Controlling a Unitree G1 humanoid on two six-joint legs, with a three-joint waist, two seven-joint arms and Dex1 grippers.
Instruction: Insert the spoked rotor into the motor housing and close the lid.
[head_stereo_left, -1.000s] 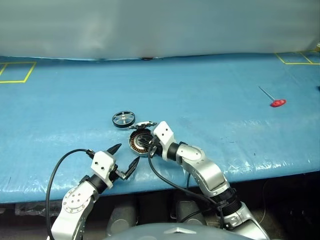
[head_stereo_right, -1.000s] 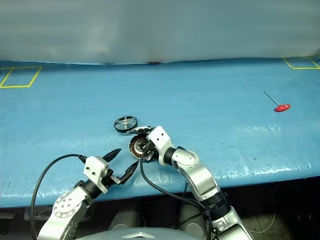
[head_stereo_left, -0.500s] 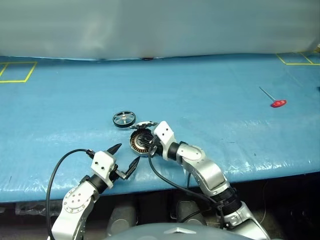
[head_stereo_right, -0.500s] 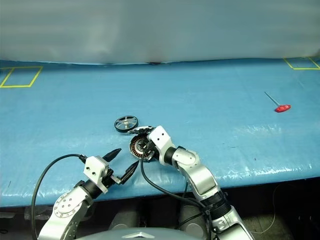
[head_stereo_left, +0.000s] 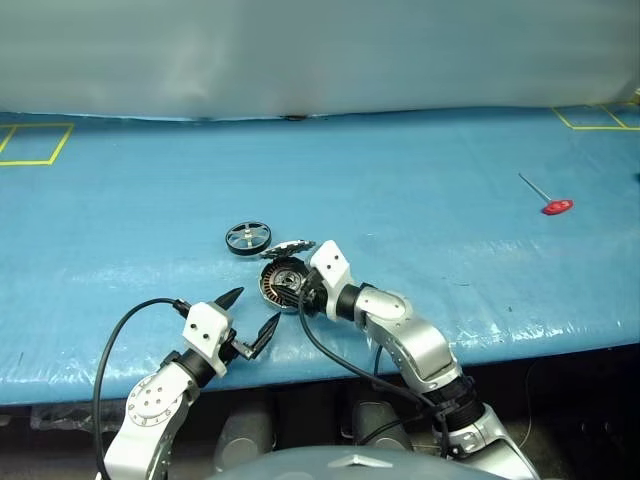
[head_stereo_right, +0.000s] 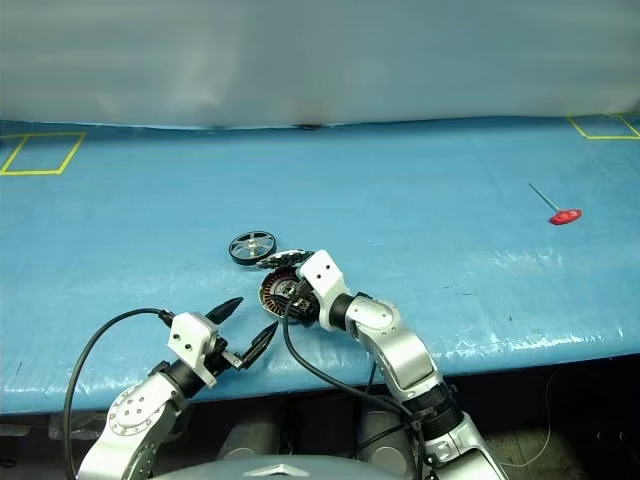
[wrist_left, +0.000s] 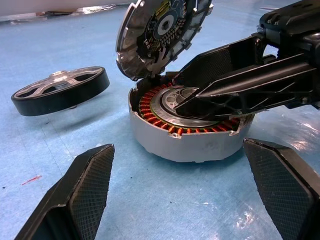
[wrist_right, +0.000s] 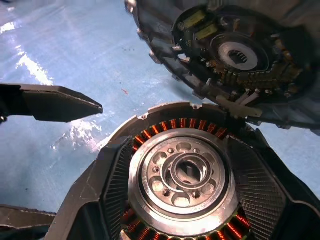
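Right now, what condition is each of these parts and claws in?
motor housing: open, windings showing, no wheel inside.
lid: tilted up on its hinge.
spoked rotor: lying on the blue table, beside the housing.
left gripper: open, holding nothing.
right gripper: fingers over the housing's centre, parted.
red-handled tool: lying far off, untouched.

A wide bench (head_stereo_left: 420, 200) covered in a wrinkled blue sheet (head_stereo_left: 150, 180) spans the scene, glossy with light at its near edge. Yellow tape squares mark its far left (head_stereo_left: 35, 143) and far right (head_stereo_left: 590, 115) corners. Beyond it hangs a pale grey-white wall (head_stereo_left: 320, 50). Under the near edge, the floor (head_stereo_left: 570, 400) is dark.
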